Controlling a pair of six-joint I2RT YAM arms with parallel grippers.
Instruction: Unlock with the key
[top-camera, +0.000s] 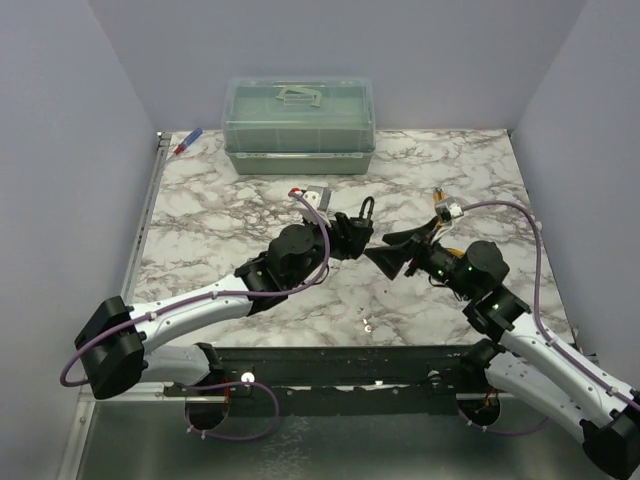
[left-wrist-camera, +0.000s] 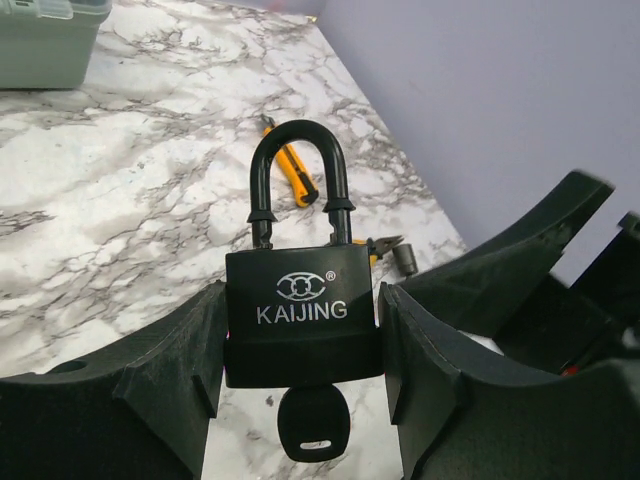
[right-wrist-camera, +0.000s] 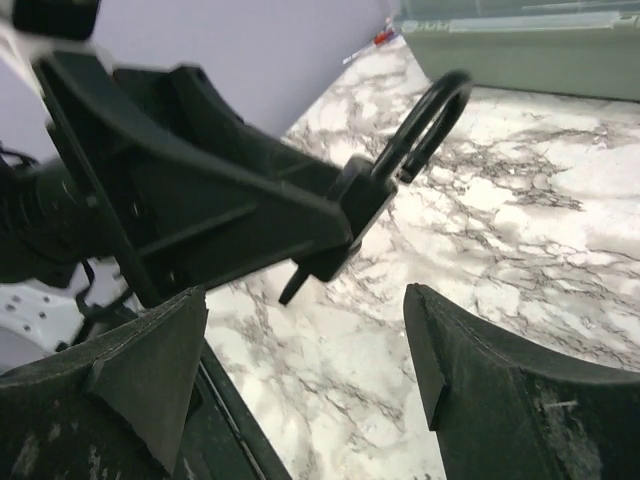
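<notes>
- Top camera: I see the left arm stretched out to the middle of the marble table (top-camera: 200, 215). Its left claw (top-camera: 352, 236) is clamped on a black padlock (top-camera: 364, 212), whose shackle points toward the far wall.
- The right claw (top-camera: 393, 253) faces the padlock from the right with its fingers spread apart. It is just beside the lock, and I cannot tell from here whether they touch.
- A translucent green box (top-camera: 300, 120) sits at the far edge with a red-and-blue pen (top-camera: 187, 142) to its left. A small pale object (top-camera: 368, 322) that I cannot identify lies toward the near edge.
- Left wrist camera: the padlock stands upright between my two left fingers, squeezed by its sides, with "KAIJING" facing the lens. Both legs of the shackle are seated in the body.
- The key (left-wrist-camera: 313, 422) hangs from the underside of the lock. Its round black head is showing and its blade is hidden inside.
- A yellow utility knife (left-wrist-camera: 290, 168) lies on the table beyond the shackle. The right claw's black fingers sit off to the right, clear of the key.
- Right wrist camera: my right fingers are wide apart at the bottom corners, gripping nothing.
- Ahead of them the left claw holds the padlock above the table, tilted. The key juts from the lock's base as a thin dark tab pointing down toward me, and nothing is touching it.
</notes>
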